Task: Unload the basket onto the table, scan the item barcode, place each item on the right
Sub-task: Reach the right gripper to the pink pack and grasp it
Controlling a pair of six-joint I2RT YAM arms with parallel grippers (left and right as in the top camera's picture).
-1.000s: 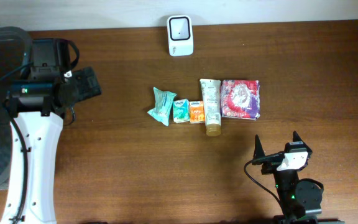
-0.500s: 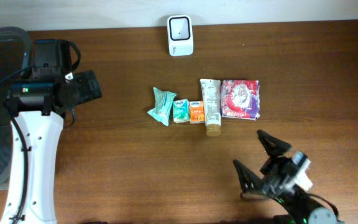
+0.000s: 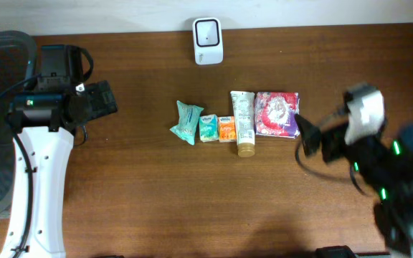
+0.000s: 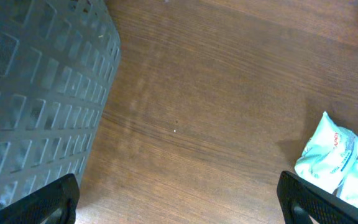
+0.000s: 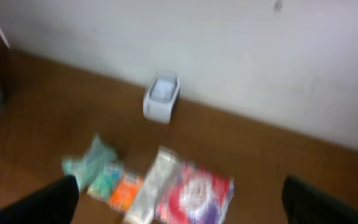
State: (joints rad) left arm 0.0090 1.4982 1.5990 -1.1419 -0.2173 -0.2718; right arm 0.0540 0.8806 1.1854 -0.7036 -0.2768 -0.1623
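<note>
Right wrist shows white wall [image 5: 241, 50] behind scanner [image 5: 161, 98], overhead only a strip, brown wood table [image 3: 156, 193], left gripper [image 4: 179, 202] and right gripper [image 5: 182, 202] jaws spread

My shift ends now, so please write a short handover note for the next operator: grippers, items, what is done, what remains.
Left gripper: open, empty, near the grey basket.
Right gripper: open, empty, just right of the red packet.
Items: teal pouch, green pack, orange pack and tube lie in a row left of it; scanner stands behind the row.
Done: no item is held.
Left: grasp an item, show its barcode to the scanner.
</note>
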